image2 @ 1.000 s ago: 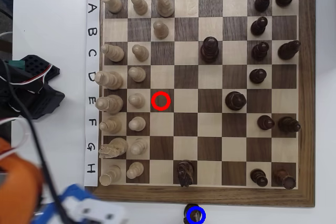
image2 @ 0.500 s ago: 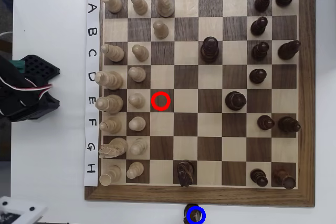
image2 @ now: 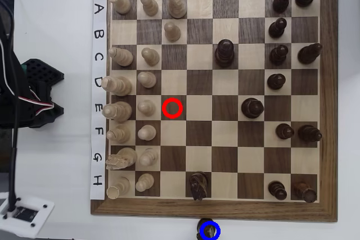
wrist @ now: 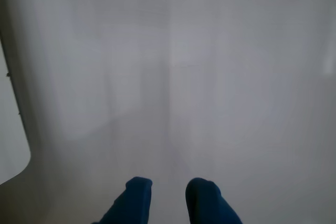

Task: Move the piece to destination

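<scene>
Looking down on the chessboard (image2: 214, 209), I count sixteen pale wooden pieces (image2: 121, 57), all crowded into the three columns at the left of the overhead view. Thirteen dark pieces (image2: 225, 52) stand on the board, mostly along the right side, with one knight-like piece (image2: 197, 185) on the bottom row. There are two ring markers: a thick red ring (image2: 172, 108) on an empty dark square in row E, and a thin blue ring (image2: 209, 231) off the board, just below its bottom edge. The piece (image2: 206, 226) sits inside that blue ring on the white table (image2: 62, 37). The arm's black base (image2: 31, 91) is at the left edge.

Only the wrist view shows the gripper (wrist: 169, 186): two blue fingertips (wrist: 138, 188) a little apart, nothing between them, over blurred white surface, with no board in sight
</scene>
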You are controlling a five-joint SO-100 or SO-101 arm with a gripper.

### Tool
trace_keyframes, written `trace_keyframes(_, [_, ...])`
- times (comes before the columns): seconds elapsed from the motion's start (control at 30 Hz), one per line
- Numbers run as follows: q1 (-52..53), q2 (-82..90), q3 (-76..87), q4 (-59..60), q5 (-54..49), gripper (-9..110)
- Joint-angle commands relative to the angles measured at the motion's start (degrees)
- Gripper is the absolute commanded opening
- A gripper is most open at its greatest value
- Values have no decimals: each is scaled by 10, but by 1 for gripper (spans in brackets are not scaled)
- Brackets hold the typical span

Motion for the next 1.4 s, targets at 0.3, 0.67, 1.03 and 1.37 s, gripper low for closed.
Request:
trace_keyframes(0.3, [79, 203, 265, -27, -80, 4])
trace_keyframes(0.67, [100, 288, 374, -14, -105, 0])
trace_keyframes(1.03, [107, 344, 442, 25, -113, 0])
trace_keyframes(1.37, [103, 347, 456, 55, -106, 0])
